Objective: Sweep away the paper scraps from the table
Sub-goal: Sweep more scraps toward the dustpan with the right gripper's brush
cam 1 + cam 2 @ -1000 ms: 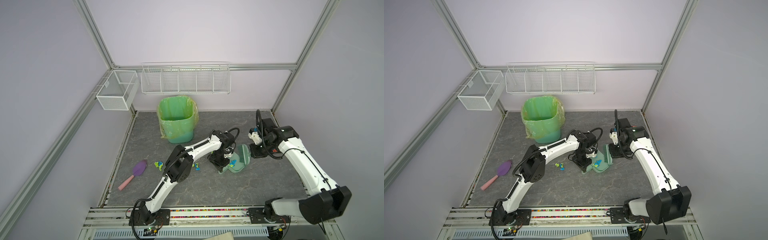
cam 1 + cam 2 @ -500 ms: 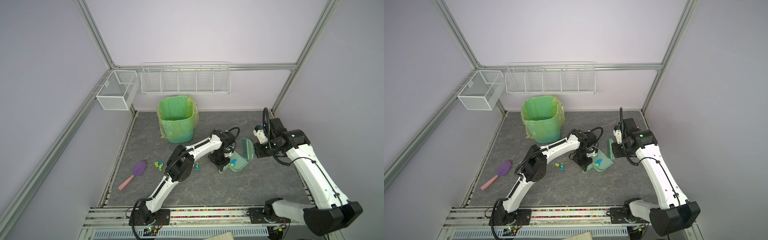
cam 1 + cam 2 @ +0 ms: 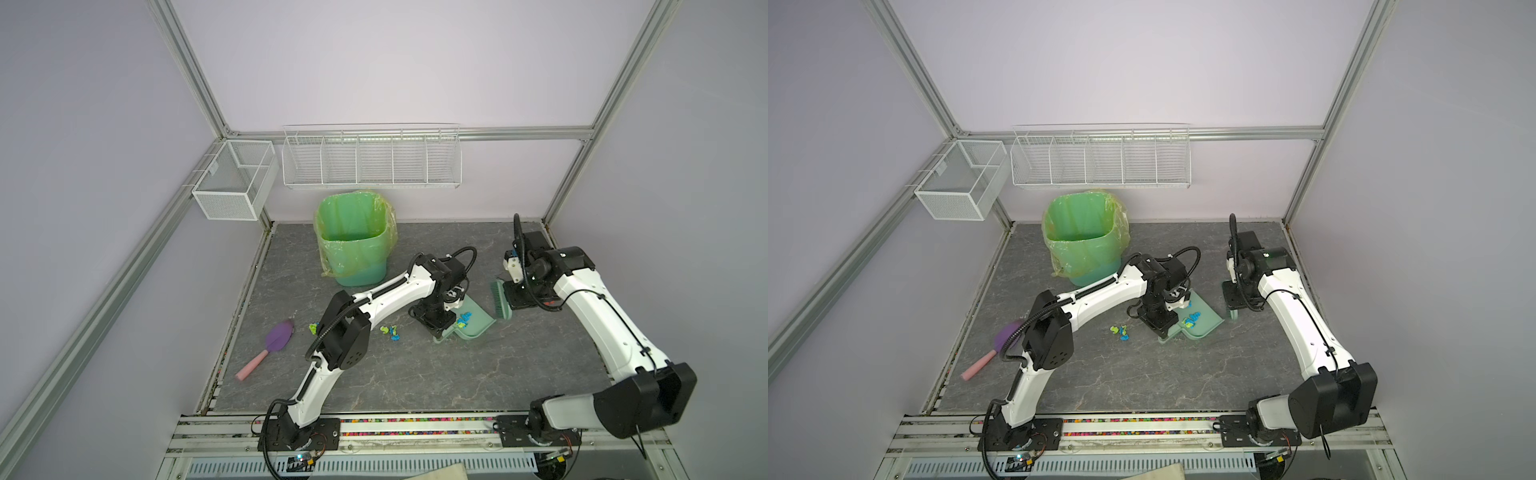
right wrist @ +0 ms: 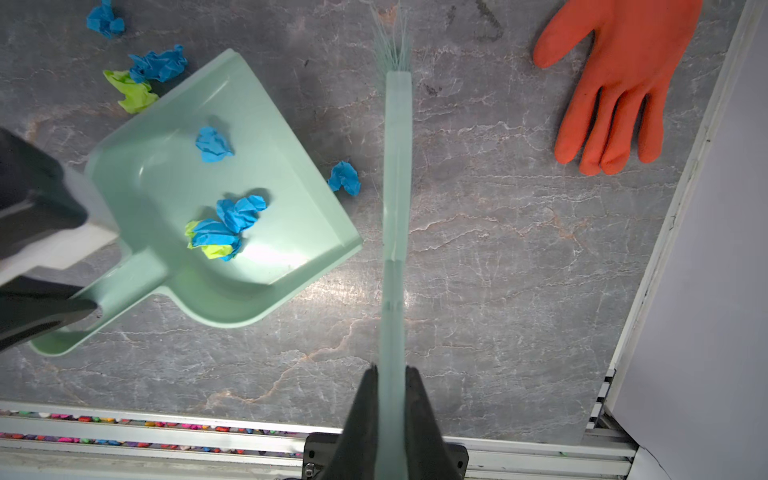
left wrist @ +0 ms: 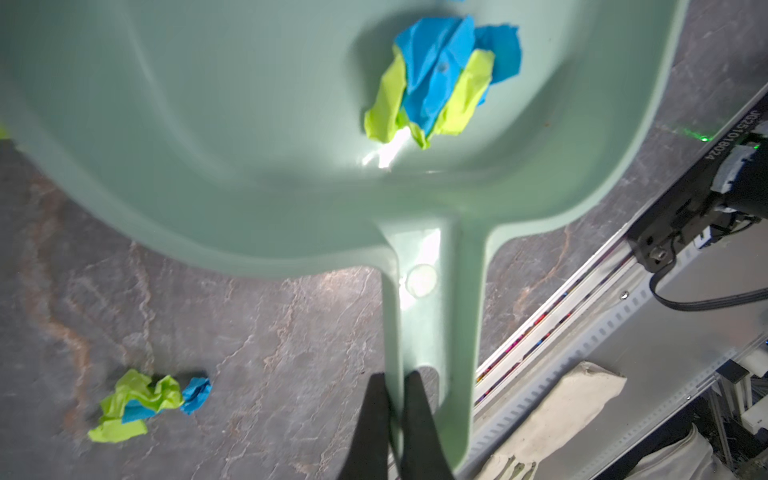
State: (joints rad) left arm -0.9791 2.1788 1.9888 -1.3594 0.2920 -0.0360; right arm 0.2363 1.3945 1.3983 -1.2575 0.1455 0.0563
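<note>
My left gripper (image 5: 395, 386) is shut on the handle of a pale green dustpan (image 3: 473, 329) that is held just above the dark grey table (image 3: 415, 374). Blue and lime paper scraps (image 4: 226, 226) lie inside the pan (image 5: 208, 124). More scraps (image 3: 390, 331) lie on the table left of the pan, and one blue scrap (image 4: 344, 178) sits just off the pan's lip. My right gripper (image 4: 392, 374) is shut on the handle of a pale green brush (image 3: 500, 301). The brush stands a little right of the pan's mouth, apart from it.
A green lined bin (image 3: 353, 245) stands at the back, left of centre. A purple scoop with a pink handle (image 3: 270, 345) lies near the left edge. An orange glove (image 4: 615, 83) lies beyond the brush by the right rail. Wire baskets (image 3: 370, 158) hang on the back wall.
The right arm has drawn the brush to the right, off the dustpan's mouth. The left arm has lifted the pan a little.
</note>
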